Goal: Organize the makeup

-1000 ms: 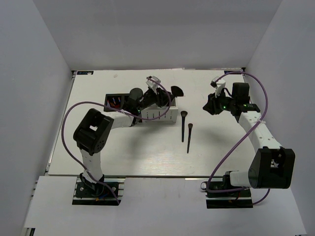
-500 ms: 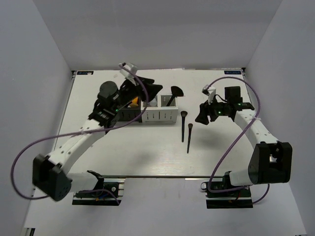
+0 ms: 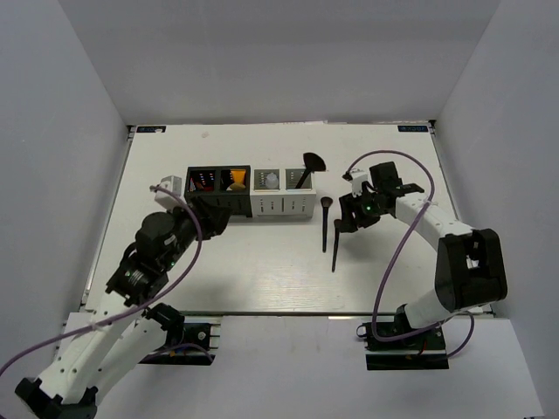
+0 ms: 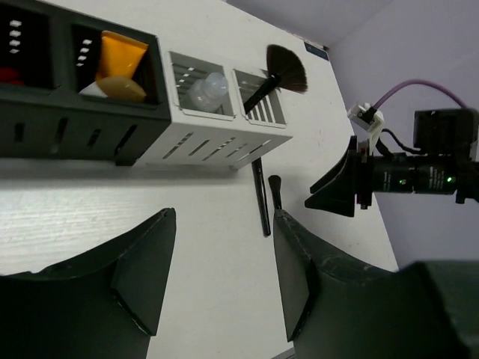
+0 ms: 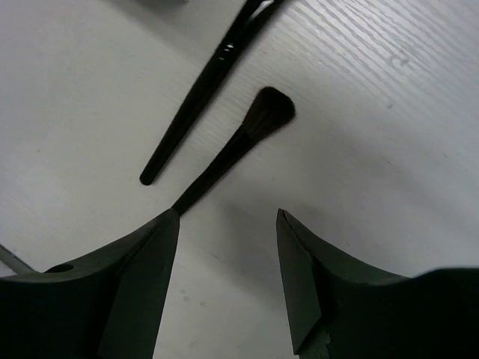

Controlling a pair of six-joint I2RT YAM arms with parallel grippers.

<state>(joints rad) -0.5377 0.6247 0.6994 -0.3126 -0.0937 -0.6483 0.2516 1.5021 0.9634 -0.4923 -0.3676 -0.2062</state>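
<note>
Jaws spread on the right gripper [image 5: 228,217], hovering over a black brush [image 5: 233,149] lying on the table [image 5: 374,149] beside a second brush [image 5: 196,97]. Light, stiff, slick handle [image 5: 202,183]: I'd pinch mid-handle, not the soft bristles [image 5: 271,111]. And the left gripper [image 4: 223,218] gapes too, empty.

The site is a robotics laboratory test cell. Plain pale grey partition walls [image 3: 288,61] enclose a white wood-grain tabletop [image 3: 262,279] on three sides. Two white-and-black jointed robot arms, left [image 3: 162,244] and right [image 3: 437,223], are bolted on black base plates [image 3: 170,336] at its near edge, with loose purple cables [image 3: 379,297] looping along them. Small printed labels [image 3: 150,129] mark the far corners. Two black thin-handled brushes [image 3: 325,229] lie on the bare surface.
</note>
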